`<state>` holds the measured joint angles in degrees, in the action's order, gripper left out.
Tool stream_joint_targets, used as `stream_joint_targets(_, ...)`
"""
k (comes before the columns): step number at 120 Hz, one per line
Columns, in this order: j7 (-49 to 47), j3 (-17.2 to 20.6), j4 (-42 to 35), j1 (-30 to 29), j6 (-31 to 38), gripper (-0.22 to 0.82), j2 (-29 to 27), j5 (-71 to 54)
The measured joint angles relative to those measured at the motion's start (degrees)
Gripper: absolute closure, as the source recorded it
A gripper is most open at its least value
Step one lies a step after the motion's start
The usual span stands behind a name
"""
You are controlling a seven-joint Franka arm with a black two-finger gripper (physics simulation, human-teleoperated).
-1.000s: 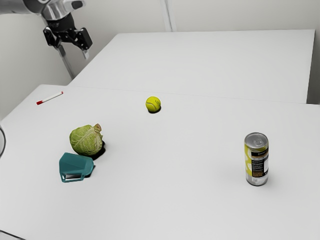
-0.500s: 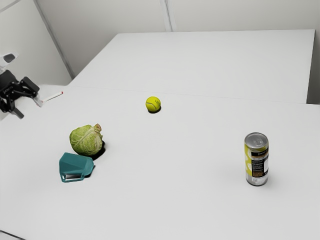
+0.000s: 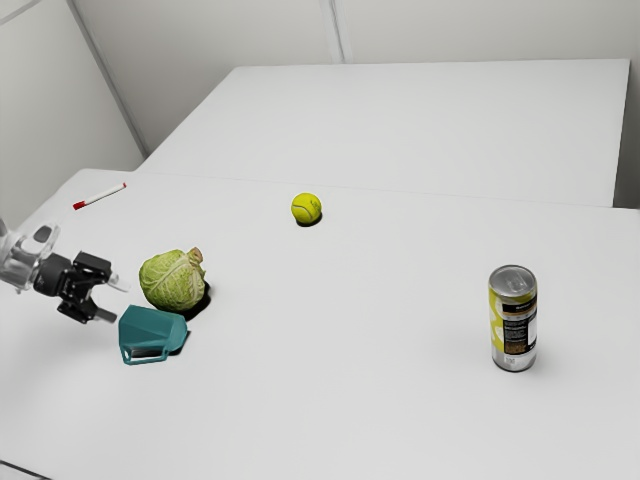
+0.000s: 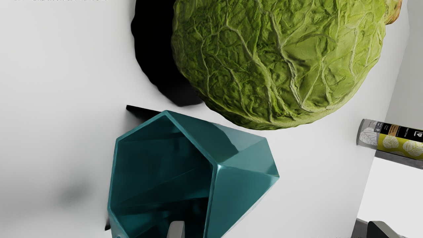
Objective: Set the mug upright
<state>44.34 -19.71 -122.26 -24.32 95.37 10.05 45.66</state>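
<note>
1. Teal is the colour of the mug [image 3: 152,331], which is lying on its side on the table [image 3: 330,400]. Its mouth [image 4: 158,172] is facing the exterior view's left, and its handle [image 3: 145,356] is pointing to the near side of that view.
2. Close to the mug, the gripper [image 3: 115,302] is hanging with its fingers wide apart, and it is holding nothing. In the wrist view, one fingertip [image 4: 176,230] is overlapping the mouth, while the other is appearing beyond the outer wall. Whether something is already touching, I am not managing to tell.
3. By my judgement, getting a hold of the mug is the step in hand. The next move is calling for one finger inside the mouth and one outside, then closing on the wall. After this, a slow turn should be bringing the mouth upward.
4. Just beside the mug, the cabbage [image 3: 172,280] is sitting, so a careless turn is risking a bump against it.
5. Farther out, the tennis ball [image 3: 306,208] and the marker [image 3: 99,196] are resting, and the can [image 3: 513,318] is standing upright, well apart.
</note>
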Motion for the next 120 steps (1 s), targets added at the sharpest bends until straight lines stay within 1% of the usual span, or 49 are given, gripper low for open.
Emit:
stream_joint_targets(33,11.4,-0.1,-3.7,0.1,1.3,0.00,0.3,5.1)
stream_joint_targets(57,15.7,0.4,-7.2,0.2,1.6,0.00,-1.2,8.4)
stream_joint_targets(62,16.3,0.5,-7.5,0.2,1.7,0.01,-1.3,8.8)
stream_joint_targets(66,16.7,0.5,-7.8,0.2,1.9,0.05,-1.4,9.1)
stream_joint_targets(73,17.3,0.6,-8.3,0.2,2.3,0.14,-1.6,9.5)
stream_joint_targets(86,18.1,0.7,-8.6,0.2,2.6,0.40,-1.7,9.9)
stream_joint_targets(95,18.3,0.7,-8.6,0.2,2.5,0.53,-1.7,10.0)
stream_joint_targets(106,18.3,0.7,-8.6,0.2,2.4,0.64,-1.8,10.0)
stream_joint_targets(120,18.1,1.1,-8.6,0.2,2.3,0.71,-2.6,10.0)
